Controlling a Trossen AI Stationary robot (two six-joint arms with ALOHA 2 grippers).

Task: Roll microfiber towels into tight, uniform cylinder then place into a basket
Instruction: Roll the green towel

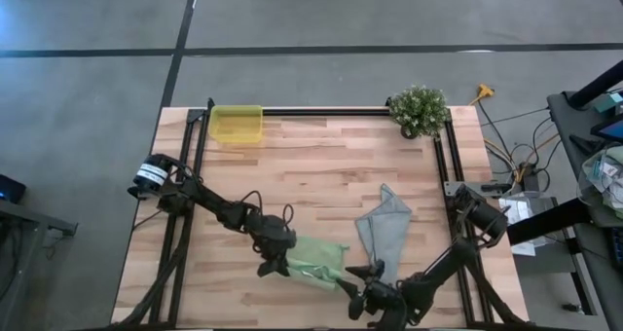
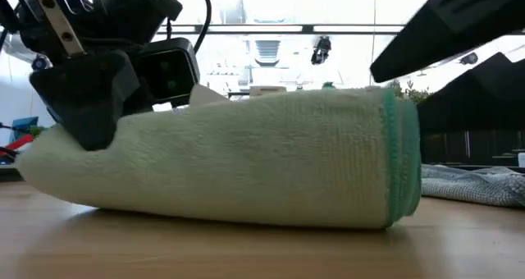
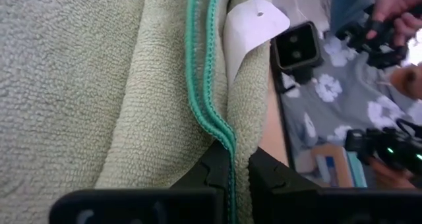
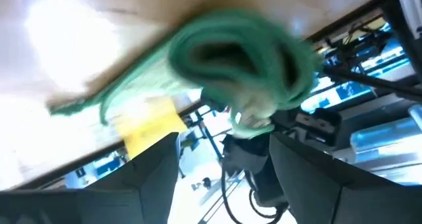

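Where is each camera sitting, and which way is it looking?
High view: above the table, looking straight down; shows both arms, the green towel, the grey towel, the basket.
Low view: at tabletop height, looking level across; the rolled green towel fills it, arms come in from above.
Left wrist view: on the left arm; its left end effector is shut on the green towel's hem.
Right wrist view: on the right arm; its open right end effector faces the roll's end.
All four views share the green towel.
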